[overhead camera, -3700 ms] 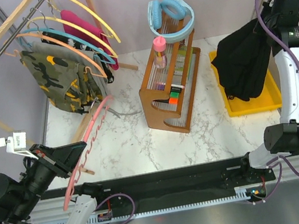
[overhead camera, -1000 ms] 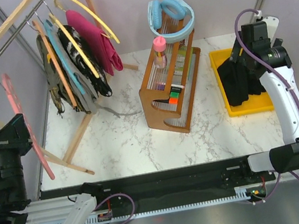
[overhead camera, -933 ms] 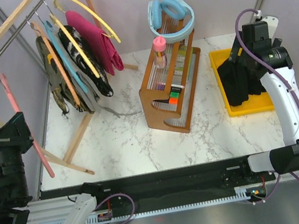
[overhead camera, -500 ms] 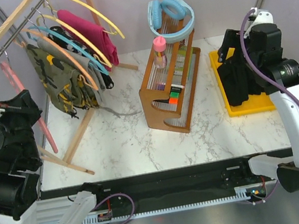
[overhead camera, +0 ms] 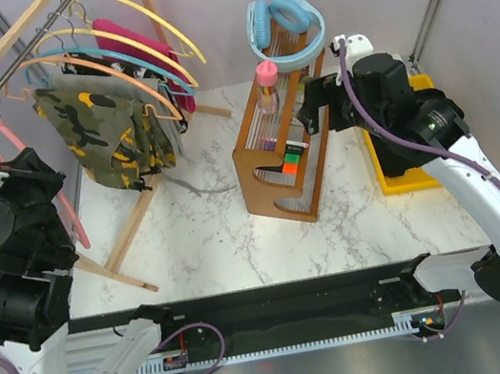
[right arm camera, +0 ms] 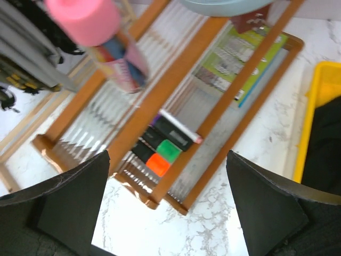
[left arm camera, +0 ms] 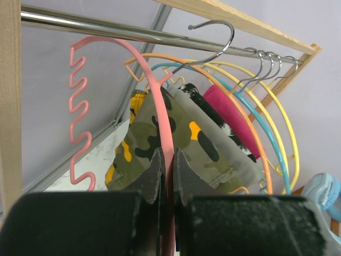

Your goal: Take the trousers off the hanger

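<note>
Camo trousers (overhead camera: 104, 126) yet to pull, far left; black trousers (right arm camera: 327, 141) in tray (right arm camera: 310, 106). Left gripper (left arm camera: 168, 160) clenching pink hanger (left arm camera: 152, 85); right gripper (right arm camera: 165, 160) released.

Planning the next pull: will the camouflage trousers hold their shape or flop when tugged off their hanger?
Likely floppy: the camouflage trousers hang in soft folds over the orange hanger. Probably light, since that thin hanger looks unbent under them. They may drag on the grey garment pressed beside them and set its hanger swinging.
</note>
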